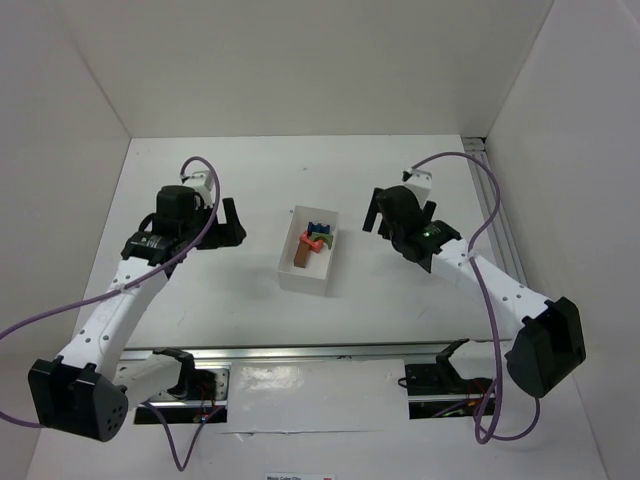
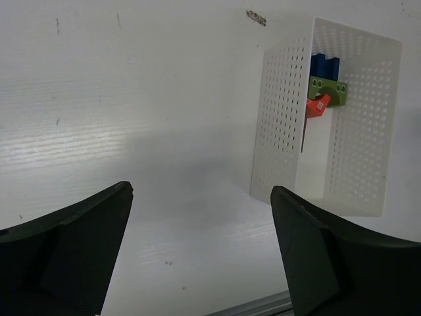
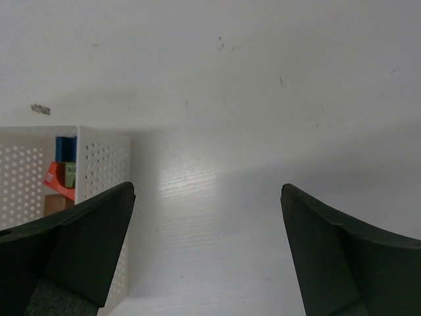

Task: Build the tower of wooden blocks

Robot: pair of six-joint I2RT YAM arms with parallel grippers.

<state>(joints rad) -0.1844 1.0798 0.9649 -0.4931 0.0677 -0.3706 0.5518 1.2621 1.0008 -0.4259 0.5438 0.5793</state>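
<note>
The wood blocks lie jumbled inside a white perforated bin point(image 1: 300, 280) at the table's middle: blue point(image 1: 319, 229), red point(image 1: 312, 241), green point(image 1: 326, 240) and brown point(image 1: 303, 257). No tower shows in any view. My left gripper point(image 1: 232, 222) is open and empty, left of the bin. In the left wrist view point(image 2: 200, 197) the bin point(image 2: 279, 118) lies ahead to the right, with the blue point(image 2: 324, 66), green point(image 2: 327, 89) and red point(image 2: 317, 106) blocks showing. My right gripper point(image 1: 375, 212) is open and empty, right of the bin. In the right wrist view point(image 3: 207, 197) the bin point(image 3: 105, 164) is at left.
White walls enclose the table at the back and both sides. A metal rail point(image 1: 320, 352) runs along the near edge by the arm bases. Purple cables point(image 1: 480, 200) loop off both arms.
</note>
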